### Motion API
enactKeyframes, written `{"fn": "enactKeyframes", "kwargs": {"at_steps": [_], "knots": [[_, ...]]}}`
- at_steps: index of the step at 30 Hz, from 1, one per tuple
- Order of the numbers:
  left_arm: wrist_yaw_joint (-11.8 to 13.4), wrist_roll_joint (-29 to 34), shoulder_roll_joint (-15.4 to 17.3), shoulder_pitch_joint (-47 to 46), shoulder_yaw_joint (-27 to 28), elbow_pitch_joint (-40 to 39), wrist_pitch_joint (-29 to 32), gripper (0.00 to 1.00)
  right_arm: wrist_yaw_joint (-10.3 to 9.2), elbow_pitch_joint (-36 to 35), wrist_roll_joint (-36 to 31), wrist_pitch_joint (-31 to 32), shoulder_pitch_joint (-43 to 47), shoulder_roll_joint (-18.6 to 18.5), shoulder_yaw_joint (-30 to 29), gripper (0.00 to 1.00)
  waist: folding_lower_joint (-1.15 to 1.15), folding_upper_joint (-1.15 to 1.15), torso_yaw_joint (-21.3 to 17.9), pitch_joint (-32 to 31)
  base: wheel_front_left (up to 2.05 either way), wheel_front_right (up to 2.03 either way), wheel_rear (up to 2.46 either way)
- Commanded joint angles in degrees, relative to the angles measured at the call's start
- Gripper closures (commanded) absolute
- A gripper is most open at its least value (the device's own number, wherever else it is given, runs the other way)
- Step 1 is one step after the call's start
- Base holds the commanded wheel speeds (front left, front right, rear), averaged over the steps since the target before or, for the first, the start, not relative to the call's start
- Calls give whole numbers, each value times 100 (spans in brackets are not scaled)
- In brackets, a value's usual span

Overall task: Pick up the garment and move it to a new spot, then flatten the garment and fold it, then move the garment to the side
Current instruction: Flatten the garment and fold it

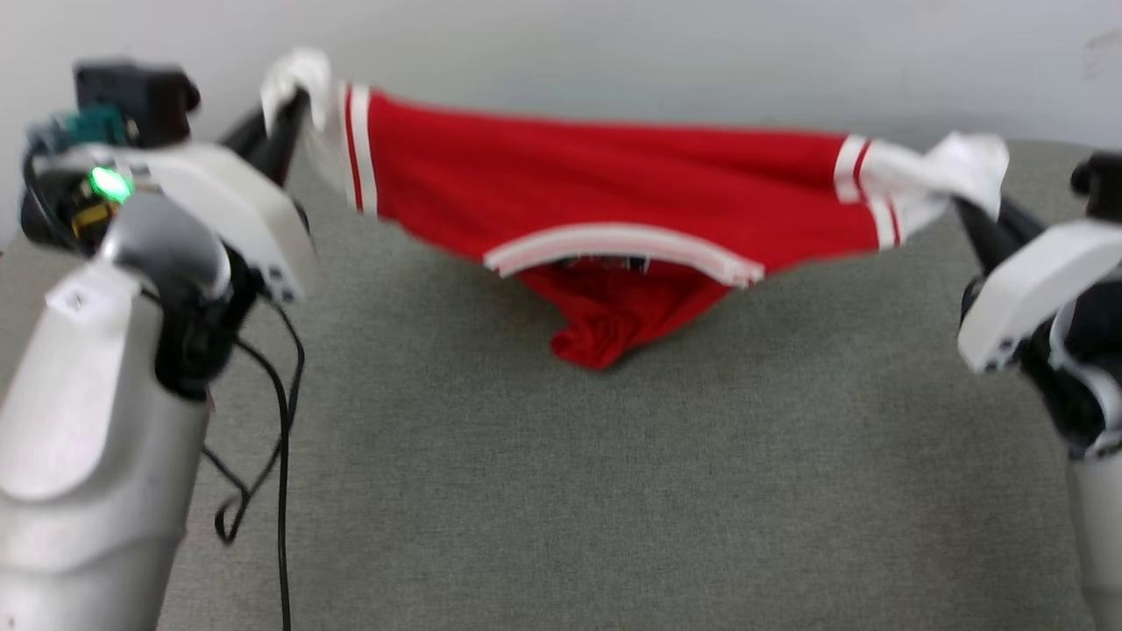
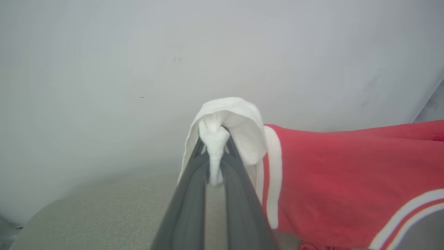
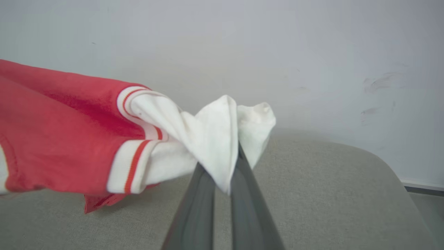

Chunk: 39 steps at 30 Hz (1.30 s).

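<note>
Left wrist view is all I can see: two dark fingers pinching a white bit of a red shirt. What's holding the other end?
Observer: The right hand. In the right wrist view it is shut on the other white sleeve of the garment.
Operator: So the whole shirt is up in the air?
Observer: Not quite. The head view shows it stretched between the left hand and the right one, with the red middle sagging until a bunched bit appears to rest on the grey surface.
Operator: Anything else near it?
Observer: A black cable hangs beside the left arm, apart from the cloth.
</note>
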Motion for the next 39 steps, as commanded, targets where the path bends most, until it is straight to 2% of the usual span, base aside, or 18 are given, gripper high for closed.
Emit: {"fn": "enactKeyframes", "kwargs": {"at_steps": [1, 10, 20, 25, 26, 33, 39], "knots": [[17, 75, -44, -289, 24, 115, -123, 100, -8, 91, -36, -104, -279, -70, 13, 100, 0, 0, -25, 171, 0, 0, 0], [11, 582, -55, -2187, -42, 1264, -865, 100, -8, 1035, -59, -650, -2374, -186, 31, 100, 0, 0, -58, 996, 0, 0, 0], [-127, 949, 254, -4063, 37, 2316, -1811, 100, -9, 2098, -307, -1183, -4653, -160, 201, 100, 0, 0, -199, 1811, 0, 0, 0], [-153, 957, 372, -4732, 135, 2671, -2165, 100, -9, 2558, -425, -1476, -5477, -108, 338, 100, 0, 0, -273, 2161, 0, 0, 0], [-198, 927, 367, -4984, 129, 2909, -2278, 100, -10, 2828, -451, -1620, -5809, -54, 454, 100, 0, 0, -287, 2385, 0, 0, 0], [-321, 651, 194, -5063, 143, 3735, -2333, 100, -9, 3589, -331, -1907, -6093, 144, 736, 100, 0, 0, -257, 2772, 0, 0, 0], [-457, 238, 22, -4662, 206, 4496, -2380, 100, -9, 4263, -70, -2153, -5689, 277, 1034, 100, 0, 0, -215, 2823, 0, 0, 0]]}}
